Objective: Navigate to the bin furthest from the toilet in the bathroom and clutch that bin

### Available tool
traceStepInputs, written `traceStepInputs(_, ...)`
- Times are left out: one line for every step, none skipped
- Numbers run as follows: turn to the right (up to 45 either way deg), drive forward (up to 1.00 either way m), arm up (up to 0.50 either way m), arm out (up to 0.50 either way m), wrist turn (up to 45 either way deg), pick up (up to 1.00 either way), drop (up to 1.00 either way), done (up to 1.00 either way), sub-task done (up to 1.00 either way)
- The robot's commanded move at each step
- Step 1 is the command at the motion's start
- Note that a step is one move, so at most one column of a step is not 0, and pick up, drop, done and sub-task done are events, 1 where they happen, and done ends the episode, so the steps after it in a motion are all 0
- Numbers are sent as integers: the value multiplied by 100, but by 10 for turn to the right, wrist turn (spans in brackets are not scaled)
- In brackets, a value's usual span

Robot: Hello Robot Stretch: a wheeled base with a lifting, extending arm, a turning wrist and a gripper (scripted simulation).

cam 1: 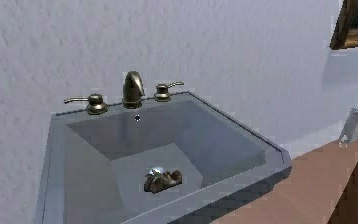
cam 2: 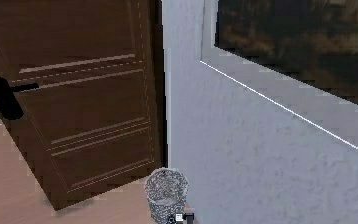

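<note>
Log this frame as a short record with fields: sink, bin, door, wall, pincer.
sink: grey sink against the wall in the forward view, with a brass tap between two handles
drain: metal stopper in the basin
bin: wire-mesh bin upright on the floor at the wall's corner, beside the door
door: dark brown door with a black handle
wall: white-framed dark pane
pincer: low at the bin's foot; cannot tell whether it holds anything
</note>
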Motion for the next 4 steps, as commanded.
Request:
traceStepInputs(0,0,0,0,450,0,0,0,0)
traceStepInputs(0,0,0,0,360,0,0,0,0)
traceStepInputs(0,0,0,0,0,100,0,0,0)
traceStepInputs(0,0,10,0,0,0,0,0,0)
